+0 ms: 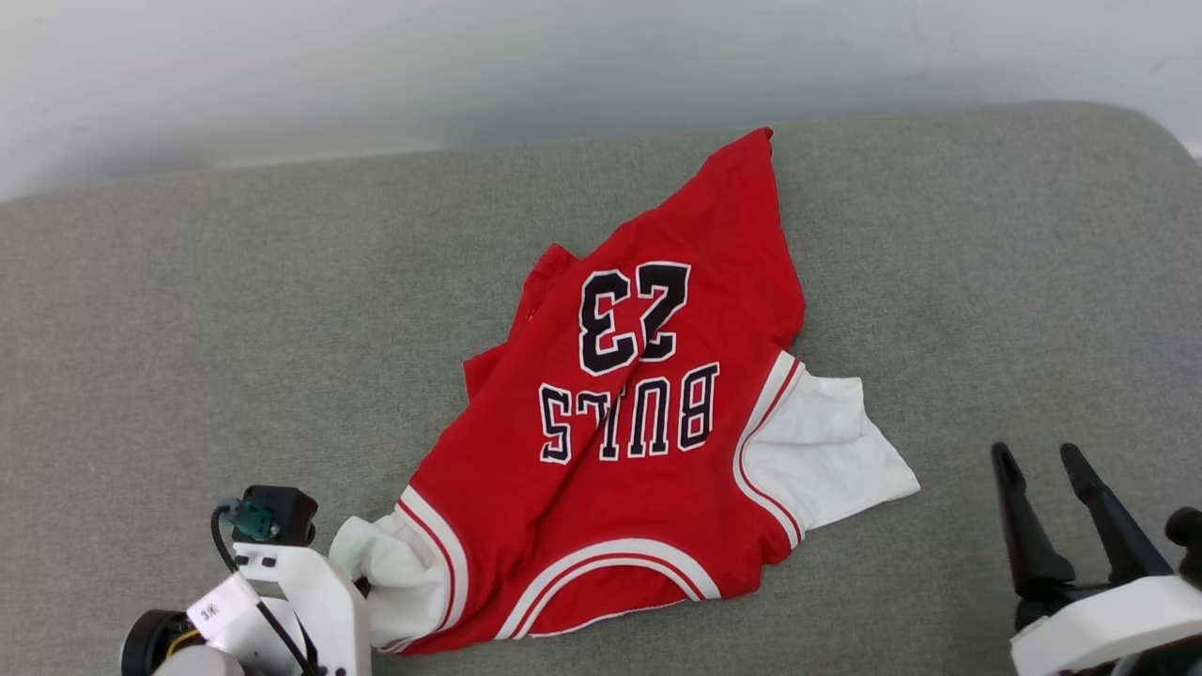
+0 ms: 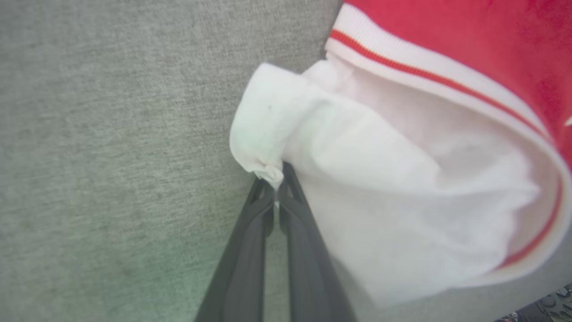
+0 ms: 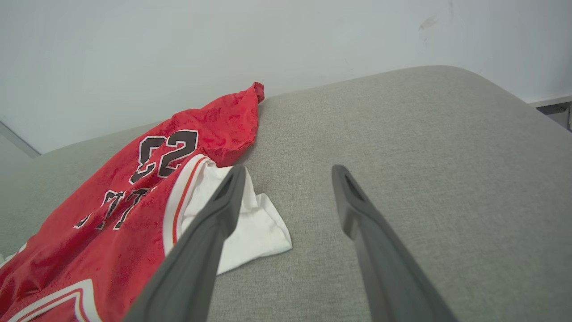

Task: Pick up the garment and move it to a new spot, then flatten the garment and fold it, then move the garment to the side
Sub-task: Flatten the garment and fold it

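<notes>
The garment [image 1: 620, 432], a red jersey with white sleeves and dark block letters, lies crumpled and askew on the grey cushion [image 1: 188, 329], its neck toward me. My left gripper [image 2: 277, 181] is shut on the edge of the garment's white sleeve [image 2: 357, 179] at the lower left of the head view, where its fingertips are hidden under the wrist [image 1: 310, 601]. To the right of the other white sleeve [image 1: 826, 451], my right gripper [image 1: 1038, 455] is open and holds nothing. In the right wrist view that gripper [image 3: 286, 172] hovers over bare cushion beside the garment [image 3: 134, 197].
The grey cushion [image 3: 424, 156] ends at a pale wall [image 1: 470, 66] behind and rounds off at the far right corner [image 1: 1146, 131]. Bare cushion lies to the garment's left and right.
</notes>
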